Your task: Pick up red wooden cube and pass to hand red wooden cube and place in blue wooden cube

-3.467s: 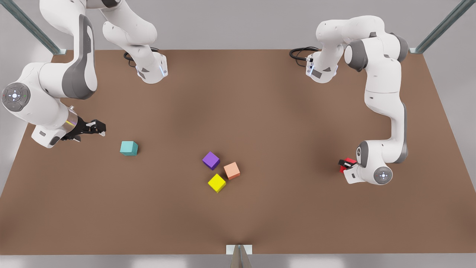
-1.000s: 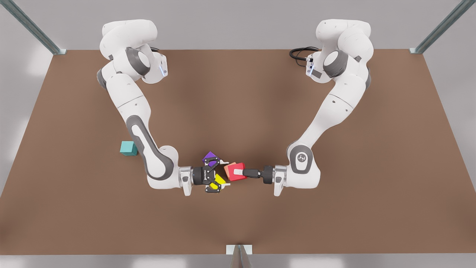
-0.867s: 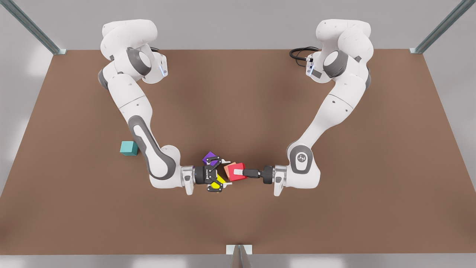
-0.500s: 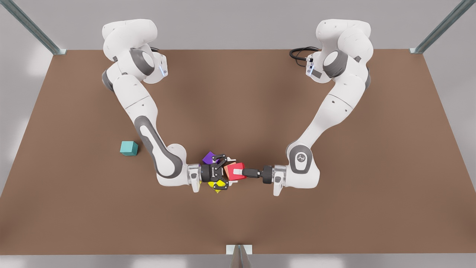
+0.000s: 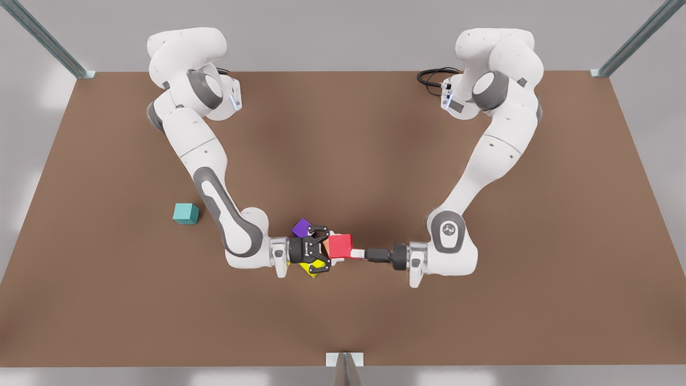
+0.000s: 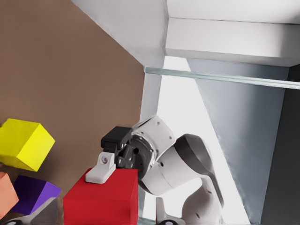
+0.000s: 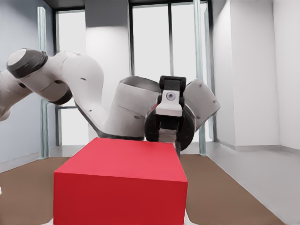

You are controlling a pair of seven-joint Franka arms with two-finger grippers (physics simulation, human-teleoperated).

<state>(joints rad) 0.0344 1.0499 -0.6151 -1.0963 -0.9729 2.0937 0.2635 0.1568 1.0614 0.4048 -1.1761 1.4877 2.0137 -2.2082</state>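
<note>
Open brown tabletop [image 5: 375, 134] surrounds the small teal-blue wooden cube [image 5: 186, 213], well apart from the rest. Purple cube [image 5: 302, 228], yellow cube [image 5: 313, 267] and salmon cube [image 6: 5, 194] crowd beneath the left gripper [image 5: 327, 250]. The right gripper [image 5: 358, 252] seems to touch the bright red wooden cube [image 5: 340, 246], blocking that side.

Colours on the brown table [image 5: 375, 134]

The red wooden cube [image 5: 340, 246] is bright red; the blue wooden cube [image 5: 185, 213] is teal. Purple cube [image 5: 301, 227], yellow cube [image 6: 23, 144], salmon-orange cube [image 6: 5, 194]; white-and-grey arms.
</note>
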